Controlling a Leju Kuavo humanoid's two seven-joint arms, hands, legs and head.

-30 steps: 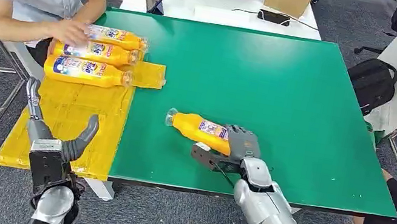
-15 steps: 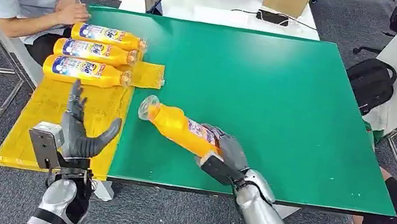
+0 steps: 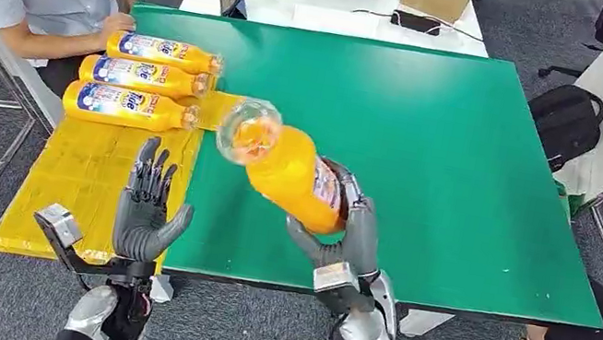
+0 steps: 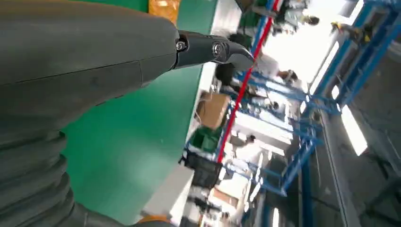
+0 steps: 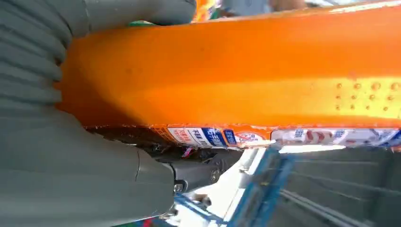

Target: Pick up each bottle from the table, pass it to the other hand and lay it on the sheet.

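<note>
Right hand (image 3: 341,233) grips an orange bottle (image 3: 284,167) above the table (image 3: 468,162), cap toward ten o'clock. Left hand (image 3: 145,213), at nine o'clock, is spread, empty.

Right robot hand (image 3: 341,233) is up in the air, palm facing inward, fingers and thumb wrapped around the orange bottle (image 3: 284,167), which sits tilted with its cap end toward the robot's left. Silver forearm comes up from below at a slant. Left robot hand (image 3: 146,210) stands upright, empty, fingers spread and pointing up, thumb out toward the right one.
</note>
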